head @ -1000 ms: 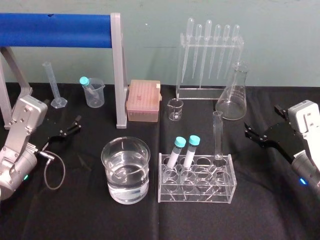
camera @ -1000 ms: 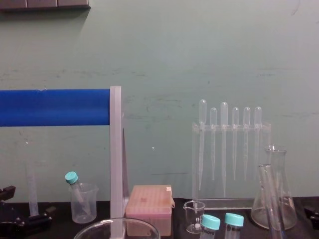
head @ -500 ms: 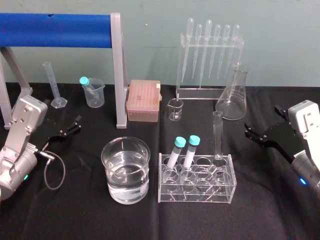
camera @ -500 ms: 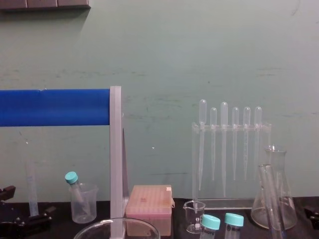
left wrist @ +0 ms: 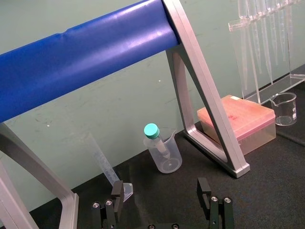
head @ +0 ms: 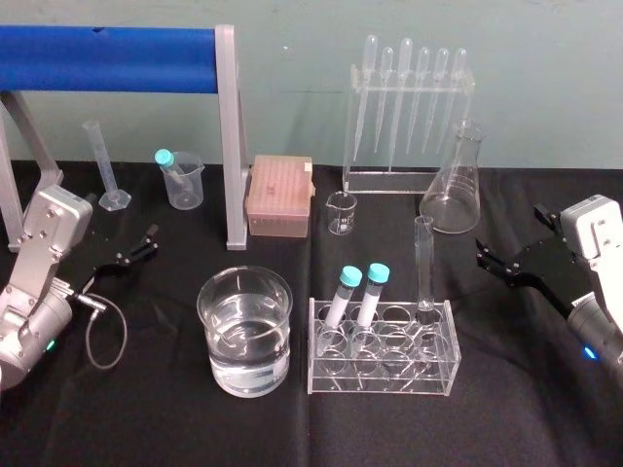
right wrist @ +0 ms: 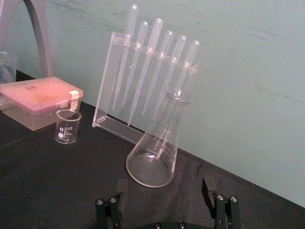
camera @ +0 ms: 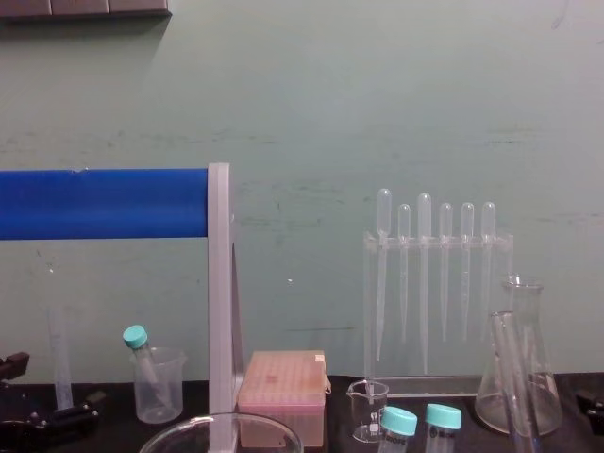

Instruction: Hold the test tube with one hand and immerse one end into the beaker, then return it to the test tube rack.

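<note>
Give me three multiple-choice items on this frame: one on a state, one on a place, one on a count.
1. The right gripper is:
A. shut on a tube
B. shut, empty
C. open, empty

2. The test tube is:
A. in the right gripper
B. upright in the rack
C. lying flat

3. How many teal-capped tubes are in the rack?
A. one
B. two
C. four

Answers:
1. C: its fingers stand apart with nothing between them, off to the rack's right.
2. B: it stands in a hole at the rack's back right corner, untouched.
3. B: two teal caps rise side by side from the rack's left half.

The left gripper sits parked and open at the far left.
</note>
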### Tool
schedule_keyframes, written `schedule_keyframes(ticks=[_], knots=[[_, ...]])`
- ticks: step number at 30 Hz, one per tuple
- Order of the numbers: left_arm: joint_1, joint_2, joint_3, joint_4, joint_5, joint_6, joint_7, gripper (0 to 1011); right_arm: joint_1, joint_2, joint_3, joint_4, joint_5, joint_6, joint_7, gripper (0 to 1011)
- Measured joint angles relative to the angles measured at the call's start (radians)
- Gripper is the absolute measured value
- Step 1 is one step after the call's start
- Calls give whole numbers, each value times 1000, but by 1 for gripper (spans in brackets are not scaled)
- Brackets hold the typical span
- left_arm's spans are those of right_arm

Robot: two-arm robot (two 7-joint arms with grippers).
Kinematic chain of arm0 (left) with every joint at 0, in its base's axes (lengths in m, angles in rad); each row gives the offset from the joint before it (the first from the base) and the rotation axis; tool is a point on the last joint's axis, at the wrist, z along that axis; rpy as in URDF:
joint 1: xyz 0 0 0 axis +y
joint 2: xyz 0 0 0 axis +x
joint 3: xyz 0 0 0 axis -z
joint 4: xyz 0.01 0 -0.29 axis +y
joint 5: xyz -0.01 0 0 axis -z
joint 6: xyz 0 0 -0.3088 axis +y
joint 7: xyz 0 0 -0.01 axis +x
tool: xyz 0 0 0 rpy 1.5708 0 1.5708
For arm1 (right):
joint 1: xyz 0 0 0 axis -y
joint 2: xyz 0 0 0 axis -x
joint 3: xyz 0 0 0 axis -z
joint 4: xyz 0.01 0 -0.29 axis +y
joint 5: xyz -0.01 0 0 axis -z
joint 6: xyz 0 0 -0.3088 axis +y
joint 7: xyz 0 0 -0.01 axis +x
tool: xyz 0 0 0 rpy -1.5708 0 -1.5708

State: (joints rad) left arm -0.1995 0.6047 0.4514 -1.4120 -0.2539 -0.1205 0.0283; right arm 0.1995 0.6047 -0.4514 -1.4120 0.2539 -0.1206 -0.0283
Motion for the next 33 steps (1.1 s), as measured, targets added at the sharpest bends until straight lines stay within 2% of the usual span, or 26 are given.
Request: schedule_keyframes(ticks=[16, 24, 28, 33], knots=[[0, 0, 0, 0, 0, 0, 0, 1000, -4, -2, 10, -2, -3, 2, 1, 1003], [0, 0, 0, 0, 0, 0, 0, 1000, -9, 5, 57, -47, -58, -13, -33, 1003], [0, 0, 0, 0, 0, 0, 0, 1000, 0, 12, 79, -90, -90, -43, -40, 1003], [0, 0, 0, 0, 0, 0, 0, 1000, 6, 12, 88, -129, -118, -78, -37, 1003]])
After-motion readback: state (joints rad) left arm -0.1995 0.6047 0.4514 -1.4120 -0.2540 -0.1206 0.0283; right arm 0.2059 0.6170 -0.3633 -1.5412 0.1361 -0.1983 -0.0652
